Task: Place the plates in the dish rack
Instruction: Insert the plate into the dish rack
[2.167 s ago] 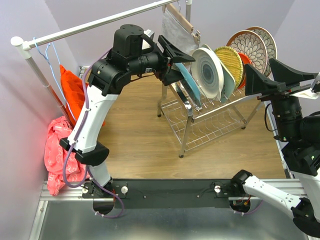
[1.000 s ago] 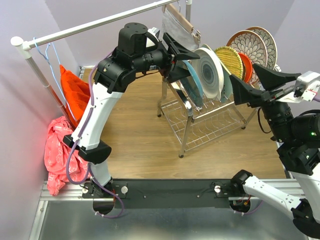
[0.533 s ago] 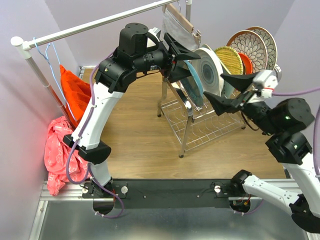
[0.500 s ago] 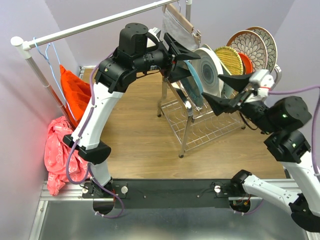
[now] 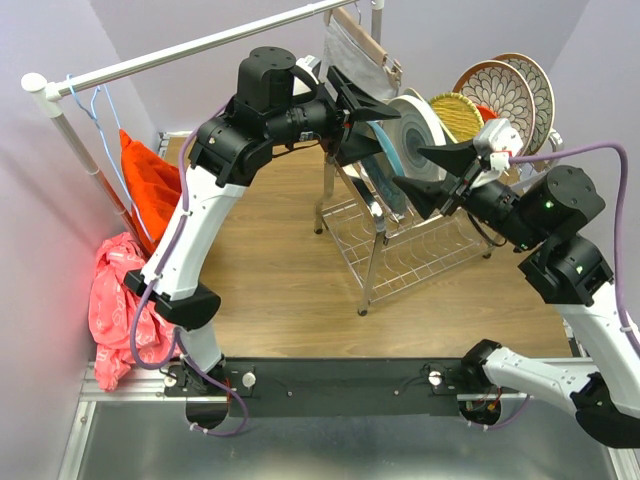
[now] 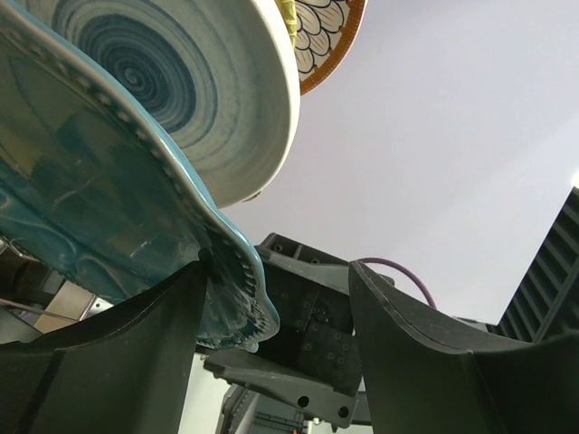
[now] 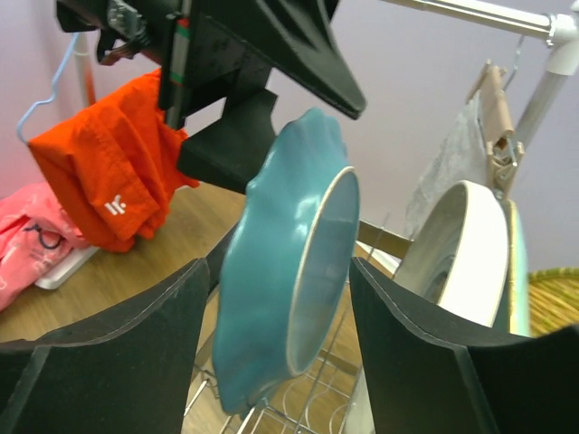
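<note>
Underfoot, so to speak, is a wood-grain tabletop [image 5: 280, 270] boxed in by pale lilac walls [image 5: 200, 18], with a sheet-metal strip [image 5: 300, 440] along the near edge. A white clothes rail [image 5: 190, 48] slants across the far left; an orange garment [image 5: 150, 185] hangs below it, a pink bag [image 5: 110, 300] is slumped against the left wall, and a grey cloth [image 5: 352, 58] hangs on a wooden hanger at the far side. The dish rack [image 5: 420, 250] – shiny wire, two tiers, slanted legs – stands right of centre on the wood. Its upper tier holds plates on edge. Nearest the left end is the teal scalloped plate [image 7: 271, 271], tilted. Next comes the white plate with a blue-grey swirl [image 6: 181, 81], then a pale green rim [image 7: 512, 271] just behind it. Further right are the yellow woven plate [image 5: 462, 112], a sliver of orange plate [image 5: 487, 112] and two brown-rimmed floral plates [image 5: 505, 88]. The left gripper [image 5: 378, 138] straddles the teal plate's upper rim with its jaws wide: one finger [image 6: 136, 334] touches the rim, the other stands apart. The right gripper [image 5: 408, 168] hovers at that plate's edge, jaws spread to either side of it – holding nothing.
</note>
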### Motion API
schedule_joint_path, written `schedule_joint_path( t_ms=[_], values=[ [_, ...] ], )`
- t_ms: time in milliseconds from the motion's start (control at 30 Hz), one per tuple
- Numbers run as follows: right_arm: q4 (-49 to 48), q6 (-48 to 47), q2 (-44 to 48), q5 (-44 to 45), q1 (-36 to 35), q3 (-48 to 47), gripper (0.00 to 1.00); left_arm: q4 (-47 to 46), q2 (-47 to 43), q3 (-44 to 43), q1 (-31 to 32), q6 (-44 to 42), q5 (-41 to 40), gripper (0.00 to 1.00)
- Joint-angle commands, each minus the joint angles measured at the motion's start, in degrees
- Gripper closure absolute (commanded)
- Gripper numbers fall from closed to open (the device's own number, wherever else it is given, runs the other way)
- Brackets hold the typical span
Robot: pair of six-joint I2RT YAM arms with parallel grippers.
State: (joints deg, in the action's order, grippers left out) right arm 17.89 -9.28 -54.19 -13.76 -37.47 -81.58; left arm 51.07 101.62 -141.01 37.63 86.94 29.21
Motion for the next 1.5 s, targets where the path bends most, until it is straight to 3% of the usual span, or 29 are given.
schedule_joint_path(
  t_ms=[0, 433, 900, 1067, 1467],
  values=[
    [3.9, -1.2, -1.7, 5.0, 0.2, -3.9, 0.30, -5.5, -1.3, 1.4, 0.6, 1.1, 1.0, 0.28],
    [8.6, -2.9, -4.1, 2.9, 0.2, -6.8, 0.37, -6.7, -2.0, 1.9, 0.6, 2.2, -0.2, 0.28],
    [9.9, -3.0, -5.6, 1.1, 0.2, -8.1, 0.62, -7.7, -4.6, 6.0, 0.6, 1.9, -0.6, 0.28],
    [9.8, -2.7, -6.0, 1.8, 0.2, -8.9, 0.81, -8.1, -5.5, 7.3, 0.6, 1.7, -0.8, 0.27],
    [7.0, -2.4, -5.4, 2.9, 0.2, -8.7, 0.96, -7.9, -7.2, 9.0, 0.5, 0.8, -1.1, 0.27]
  ],
)
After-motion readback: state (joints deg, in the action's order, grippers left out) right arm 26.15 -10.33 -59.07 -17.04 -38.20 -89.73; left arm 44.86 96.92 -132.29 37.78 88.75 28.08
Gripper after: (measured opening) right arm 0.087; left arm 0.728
